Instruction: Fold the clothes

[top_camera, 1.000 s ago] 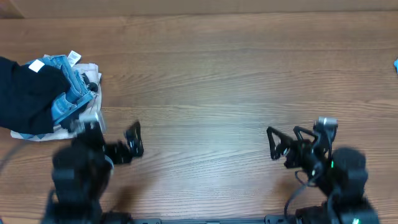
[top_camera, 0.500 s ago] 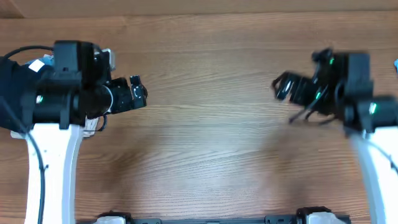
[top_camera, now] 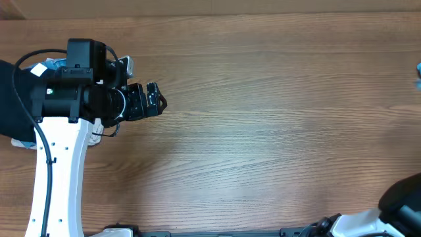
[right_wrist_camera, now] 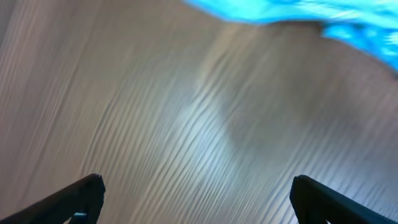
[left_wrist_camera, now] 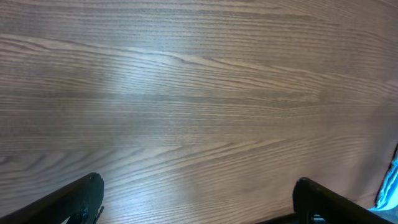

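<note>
A bright sky-blue cloth (right_wrist_camera: 292, 14), blurred, lies across the top of the right wrist view; only a blue sliver (top_camera: 418, 67) of it shows at the overhead view's right edge. My right gripper (right_wrist_camera: 199, 202) is open and empty above bare wood, short of the cloth; in the overhead view only part of its arm (top_camera: 402, 201) shows at the bottom right corner. My left gripper (top_camera: 154, 101) is open and empty over the table's left part, pointing right. In the left wrist view its fingers (left_wrist_camera: 79, 200) stand wide apart over bare wood.
A pile of other garments lies at the far left under my left arm: a dark navy piece (top_camera: 14, 99) and a blue-and-white piece (top_camera: 55, 64). A thin blue strip (left_wrist_camera: 392, 183) shows at the left wrist view's right edge. The table (top_camera: 263, 118) is brown wood.
My left arm has come up from the near edge and reached right over the pile's edge. My right arm has swung away and left the overhead frame at the bottom right.
</note>
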Available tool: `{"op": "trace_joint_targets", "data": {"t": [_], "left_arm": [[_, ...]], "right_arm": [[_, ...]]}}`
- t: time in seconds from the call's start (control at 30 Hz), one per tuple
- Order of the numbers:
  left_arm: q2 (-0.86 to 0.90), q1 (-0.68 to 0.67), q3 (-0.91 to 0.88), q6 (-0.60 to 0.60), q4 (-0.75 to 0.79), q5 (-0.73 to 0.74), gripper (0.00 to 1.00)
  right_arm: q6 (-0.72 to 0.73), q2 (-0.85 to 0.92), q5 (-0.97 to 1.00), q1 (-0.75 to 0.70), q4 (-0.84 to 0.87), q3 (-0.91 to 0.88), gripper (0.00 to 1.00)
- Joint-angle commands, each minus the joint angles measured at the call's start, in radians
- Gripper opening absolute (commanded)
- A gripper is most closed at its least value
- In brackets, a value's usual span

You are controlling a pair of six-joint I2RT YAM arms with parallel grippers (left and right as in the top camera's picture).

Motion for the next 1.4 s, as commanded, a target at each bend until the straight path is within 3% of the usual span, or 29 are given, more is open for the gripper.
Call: {"op": "trace_joint_targets", "data": {"t": [0.0, 0.1, 0.27, 0.8, 0.87, 1.0, 1.07, 1.13, 1.23, 1.37], "left_arm": [[-0.016, 0.01, 0.024, 0.026, -0.006, 0.015, 1.0], [-0.016, 0.01, 0.024, 0.026, -0.024, 0.015, 1.0], [-0.016, 0.01, 0.024, 0.026, -0.044, 0.015, 1.0], [-0.016, 0.01, 0.024, 0.011, -0.066, 0.023, 1.0], [-0.015, 0.01, 0.024, 0.006, -0.066, 0.023, 1.0], [-0.015, 0.01, 0.024, -0.019, -0.066, 0.023, 1.0], [-0.015, 0.01, 0.024, -0.019, -0.062, 0.023, 1.0], [-0.015, 0.01, 0.024, -0.019, -0.055, 0.023, 1.0], [-0.015, 0.01, 0.024, -0.019, -0.039, 0.023, 1.0], [-0.015, 0.01, 0.024, -0.019, -0.035, 0.023, 1.0]], "right_arm": [[0.105, 0.077, 0.016, -0.112, 0.062, 0.031, 0.88], [0.103, 0.151, -0.028, -0.174, 0.134, 0.031, 0.88], [0.021, 0.261, -0.029, -0.222, 0.248, 0.031, 1.0], [0.021, 0.451, 0.027, -0.308, 0.462, 0.031, 0.93], [0.022, 0.46, 0.027, -0.308, 0.476, 0.031, 0.81], [0.044, 0.467, 0.0, -0.306, 0.488, 0.031, 0.31], [0.044, 0.467, -0.082, -0.296, 0.495, 0.031, 0.13], [0.045, 0.465, -0.196, -0.273, 0.492, 0.031, 0.04], [0.047, 0.457, -0.312, -0.205, 0.461, 0.031, 0.04], [0.047, 0.426, -0.279, -0.116, 0.43, 0.031, 0.04]]}}
